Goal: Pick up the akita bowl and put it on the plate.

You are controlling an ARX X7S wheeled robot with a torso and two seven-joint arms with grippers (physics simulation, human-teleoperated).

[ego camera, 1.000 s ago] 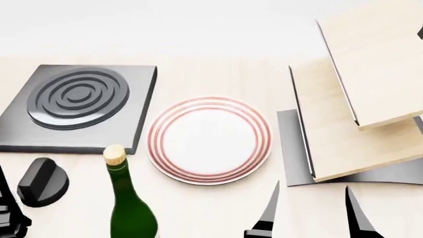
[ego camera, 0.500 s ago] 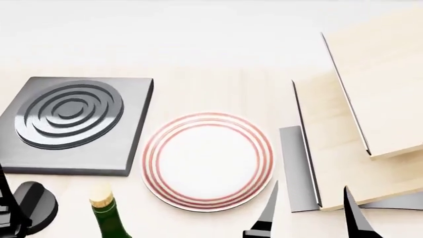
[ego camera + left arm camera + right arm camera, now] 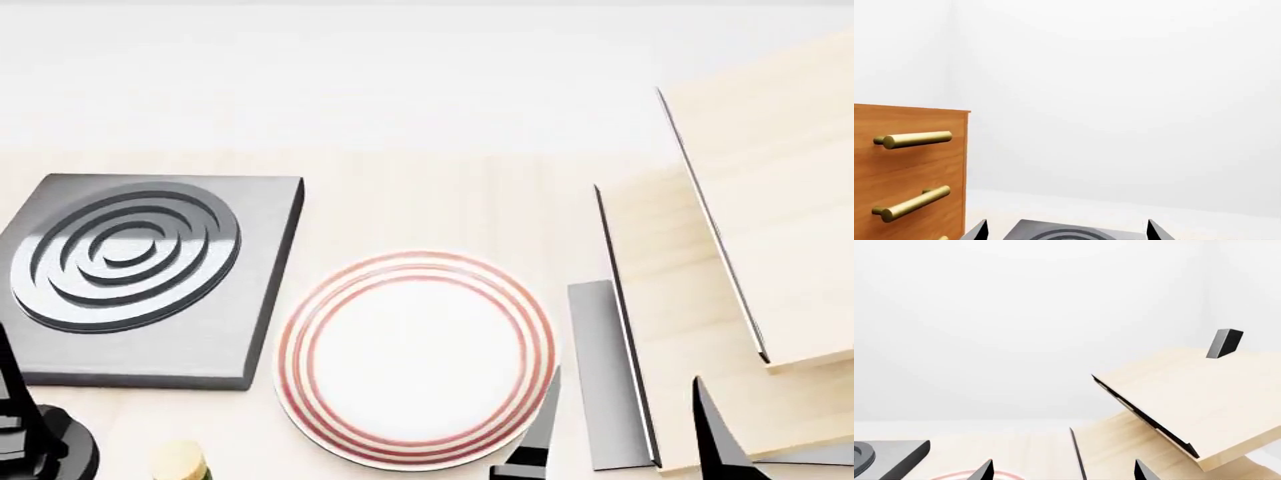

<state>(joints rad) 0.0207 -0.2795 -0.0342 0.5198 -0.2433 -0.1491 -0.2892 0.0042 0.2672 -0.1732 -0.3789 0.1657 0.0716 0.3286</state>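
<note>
- While the plate lies flat on the table, the akita bowl shows in none of the views, so I cannot say where it stands.
- Left of the plate sits the stove burner; right of the plate lean pale wooden boards.
- The right gripper hangs at the plate's near right edge, its jaws spread wide and empty.
- The left gripper also stands wide apart, holding nothing.
- I judge a ceramic bowl to be stiff, rather heavy, smooth and breakable; pinching its rim wall seems the best hold.
</note>
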